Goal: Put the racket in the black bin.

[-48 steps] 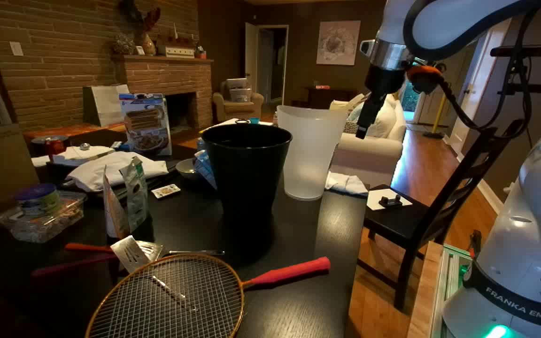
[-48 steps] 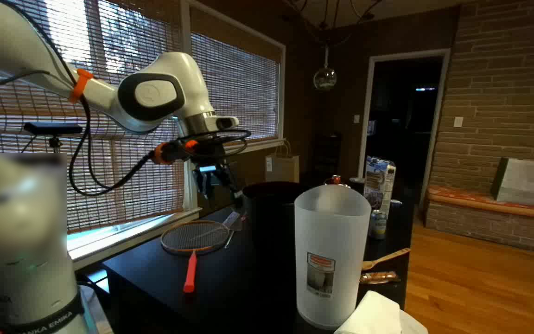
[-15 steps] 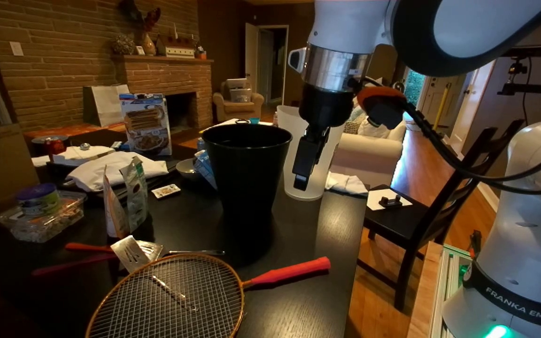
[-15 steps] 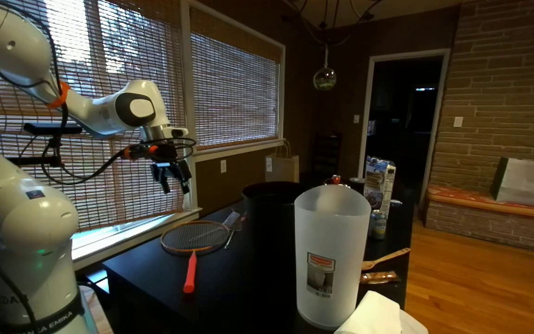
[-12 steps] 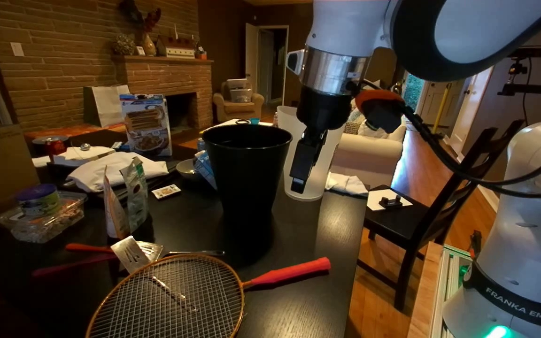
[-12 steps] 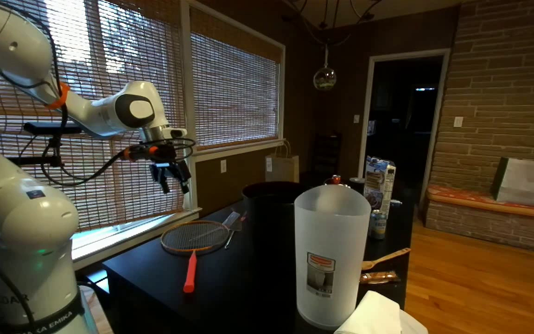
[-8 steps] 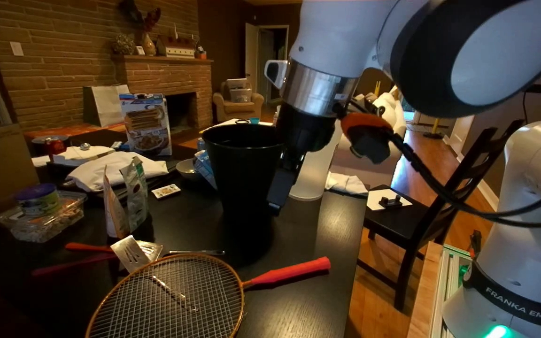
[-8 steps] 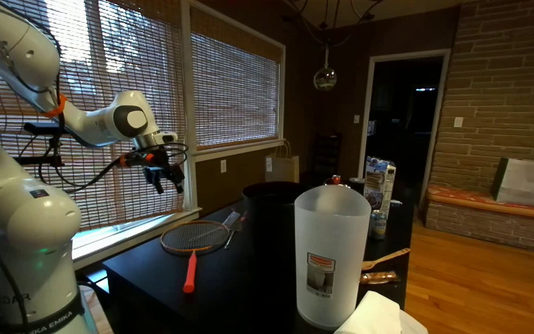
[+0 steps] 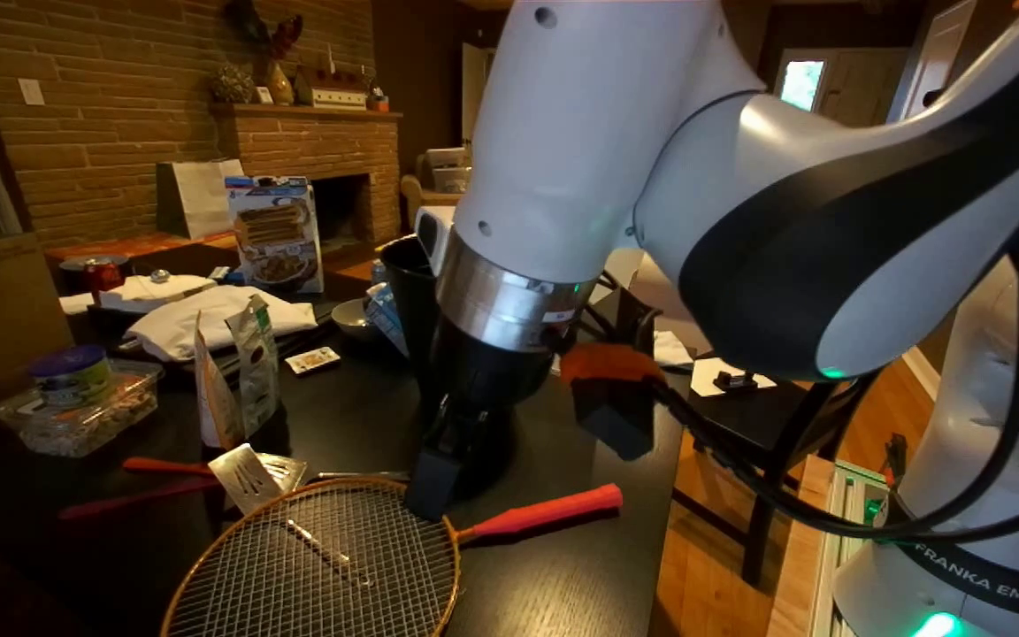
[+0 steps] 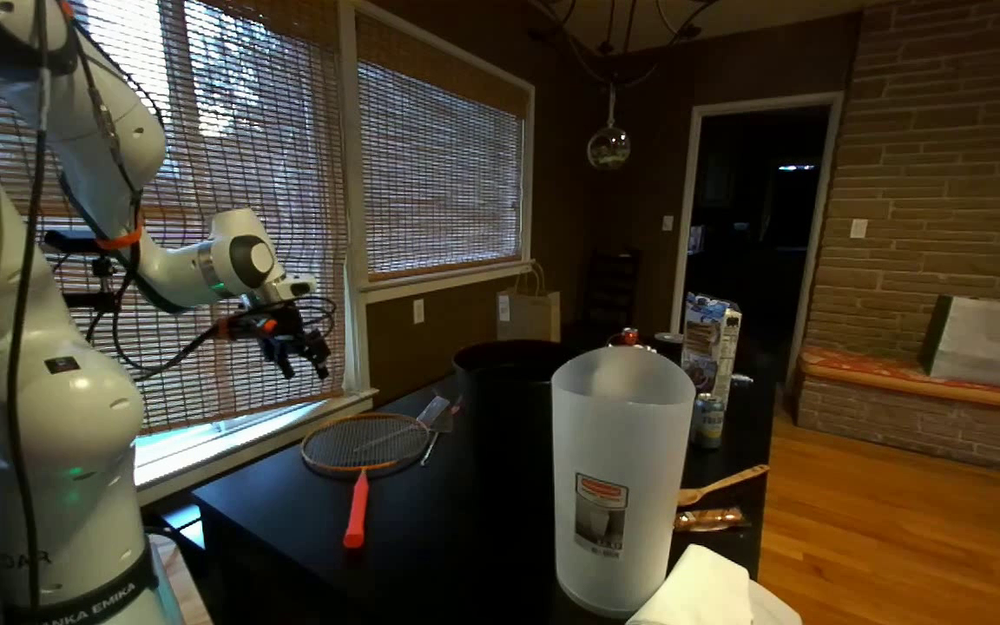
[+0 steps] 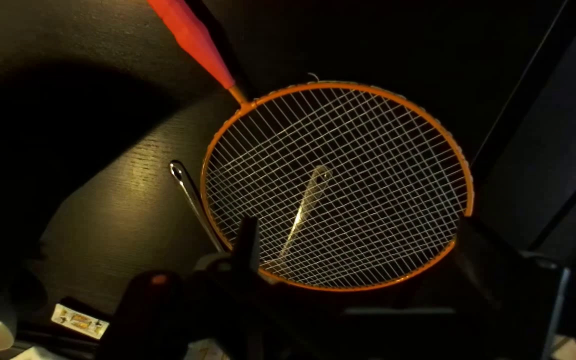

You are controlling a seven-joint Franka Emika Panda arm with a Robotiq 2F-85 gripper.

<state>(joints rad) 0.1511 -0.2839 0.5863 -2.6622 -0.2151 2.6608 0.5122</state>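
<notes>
At the racket's [image 9: 386, 548] right end in an exterior view, the empty, wide-spread tool [image 11: 359, 218] should straddle the pink handle [image 9: 549, 513] squarely.

Close wrist view down onto racket [image 11: 353, 165], both exterior views across the table [image 9: 554, 588].

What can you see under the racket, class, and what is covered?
A metal handle shows beneath the racket, through its strings; whatever lies right under the orange rim is covered.
</notes>
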